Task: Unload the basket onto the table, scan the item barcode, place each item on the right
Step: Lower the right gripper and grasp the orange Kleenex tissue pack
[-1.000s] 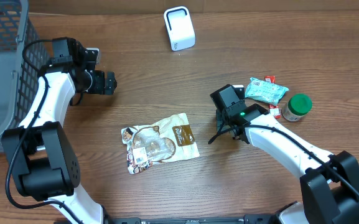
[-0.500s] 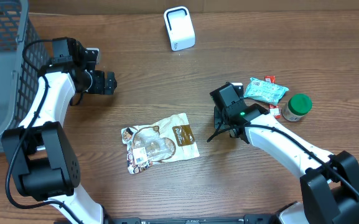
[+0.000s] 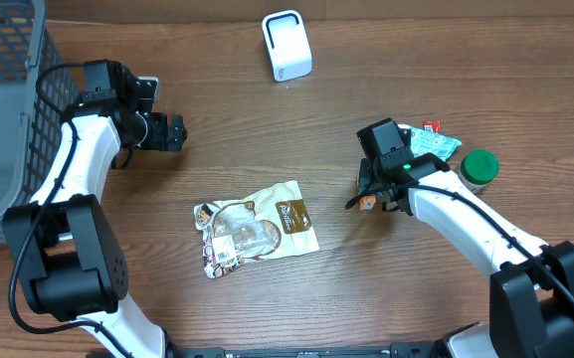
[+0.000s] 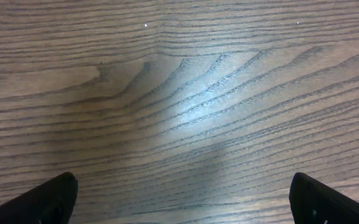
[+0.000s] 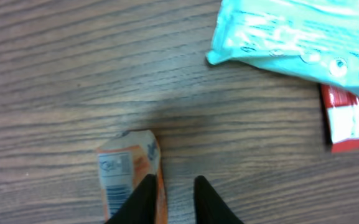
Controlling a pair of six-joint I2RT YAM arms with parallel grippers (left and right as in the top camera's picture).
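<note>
Shifted rightward, the right tool [image 5: 175, 182] has the orange packet [image 5: 128, 177] against 1 finger's outside; grasp, cannot tell.

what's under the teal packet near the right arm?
A red packet pokes out from under the lower edge of the teal packet. How far it runs underneath is covered, and its label is too blurred to read.
</note>
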